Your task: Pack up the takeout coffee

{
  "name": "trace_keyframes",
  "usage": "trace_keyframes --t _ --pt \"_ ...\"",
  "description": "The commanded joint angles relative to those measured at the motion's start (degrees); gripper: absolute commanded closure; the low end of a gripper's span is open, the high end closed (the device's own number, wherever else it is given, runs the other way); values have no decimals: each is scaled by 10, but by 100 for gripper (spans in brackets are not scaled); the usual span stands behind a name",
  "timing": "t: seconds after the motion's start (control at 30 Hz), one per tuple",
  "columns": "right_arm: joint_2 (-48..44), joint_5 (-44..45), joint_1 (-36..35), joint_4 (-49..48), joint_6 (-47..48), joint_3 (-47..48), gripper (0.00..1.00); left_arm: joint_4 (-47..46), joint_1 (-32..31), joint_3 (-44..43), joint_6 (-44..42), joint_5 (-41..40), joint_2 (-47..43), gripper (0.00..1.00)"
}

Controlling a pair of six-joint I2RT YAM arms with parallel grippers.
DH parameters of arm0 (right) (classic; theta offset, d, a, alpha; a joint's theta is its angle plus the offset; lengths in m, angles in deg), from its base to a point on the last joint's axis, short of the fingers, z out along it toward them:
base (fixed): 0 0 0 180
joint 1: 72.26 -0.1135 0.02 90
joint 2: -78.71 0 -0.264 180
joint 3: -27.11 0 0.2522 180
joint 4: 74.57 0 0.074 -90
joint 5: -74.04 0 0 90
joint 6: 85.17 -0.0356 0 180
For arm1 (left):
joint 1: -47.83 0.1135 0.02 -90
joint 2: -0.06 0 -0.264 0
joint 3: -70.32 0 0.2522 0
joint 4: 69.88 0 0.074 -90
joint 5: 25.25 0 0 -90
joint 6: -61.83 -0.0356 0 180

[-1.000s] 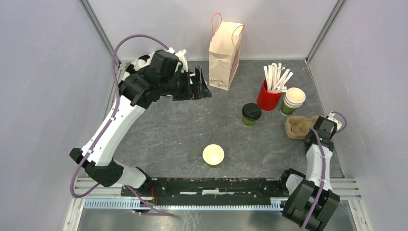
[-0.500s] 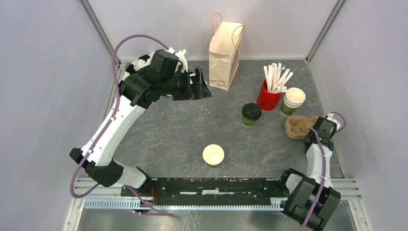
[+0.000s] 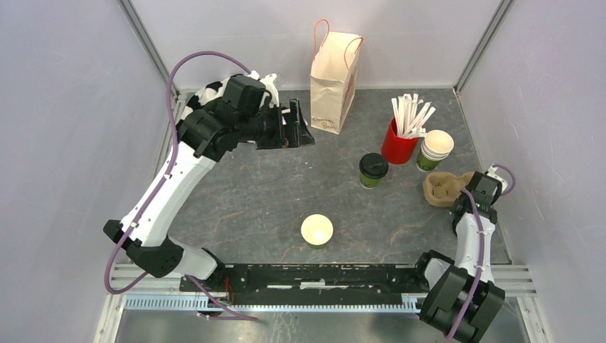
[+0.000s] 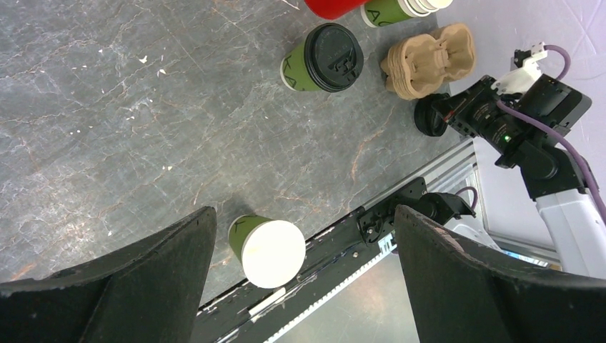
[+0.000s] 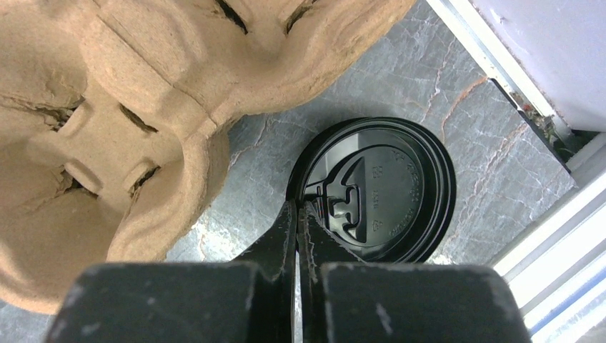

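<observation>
- The right gripper has its jaws closed to a hairline slit over the 9 o'clock rim of the loose black lid; they appear to pinch that rim, though the lid lies flat on the table
- The left gripper is spread wide and holds nothing; it hangs high at 10 o'clock, just beside the paper bag
- Against the frames of a second ago almost nothing differs; only the right gripper's jaws have closed, and the lid, cups and bag sit as they did; I judge the pinch is only just made and the lift not yet begun
- The takeout coffee: the lidded cup stands at 2 o'clock from the table's centre; the open green cup stands at 6 o'clock, well apart, and probably awaits this lid
- Edges are tight here: the pulp carrier touches or nearly touches the lid at 9 to 11 o'clock; the table's rail runs close from 1 to 4 o'clock
- Straight up looks the safest exit; the stretch toward the open cup is bare; the red cup and stacked cups stand farther back, at 12 o'clock of the carrier
</observation>
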Motion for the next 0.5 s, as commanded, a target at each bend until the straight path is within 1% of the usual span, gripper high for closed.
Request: trace_keyframes --t 0.0,0.3,0.47 --pt "-14 -2 3 36 -15 58 100 -11 -1 -5 -24 17 -6 1" --pt "-17 9 -8 111 -24 154 100 -12 -1 1 -27 17 -14 1" --pt "-6 -19 -37 147 -24 271 100 -12 -1 5 -28 17 -17 1"
